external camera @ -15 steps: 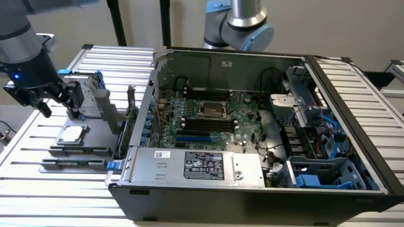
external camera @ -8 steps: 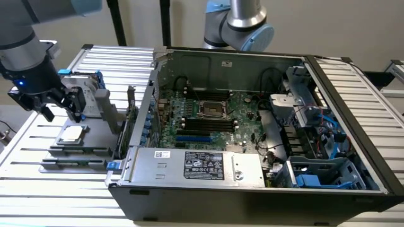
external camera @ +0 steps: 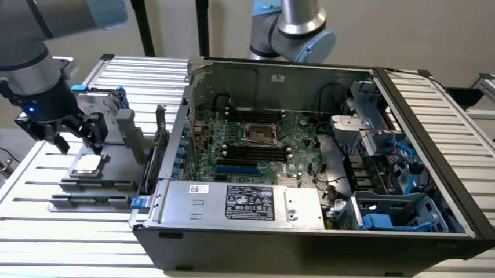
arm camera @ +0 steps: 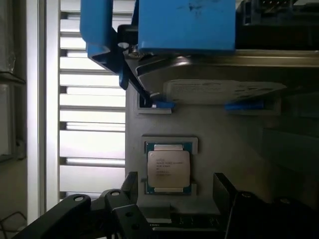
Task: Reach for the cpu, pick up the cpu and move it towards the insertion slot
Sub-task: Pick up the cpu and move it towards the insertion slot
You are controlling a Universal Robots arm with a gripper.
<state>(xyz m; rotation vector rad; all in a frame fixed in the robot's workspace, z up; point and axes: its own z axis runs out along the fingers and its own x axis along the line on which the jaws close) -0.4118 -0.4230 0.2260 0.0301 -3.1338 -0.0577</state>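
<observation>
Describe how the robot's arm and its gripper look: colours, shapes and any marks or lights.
The arm is a thick round tube of silver-grey metal with a pale blue joint cap. Its lower wrist part is black and carries a small blue light. The gripper is black, built of angular linked bars. Its fingers show round silvery pivot pins.

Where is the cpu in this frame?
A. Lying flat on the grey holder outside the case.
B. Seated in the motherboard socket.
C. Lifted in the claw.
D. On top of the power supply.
A: the cpu lies flat on the grey holder beside the case, with the open claw poised over it without touching.
</observation>
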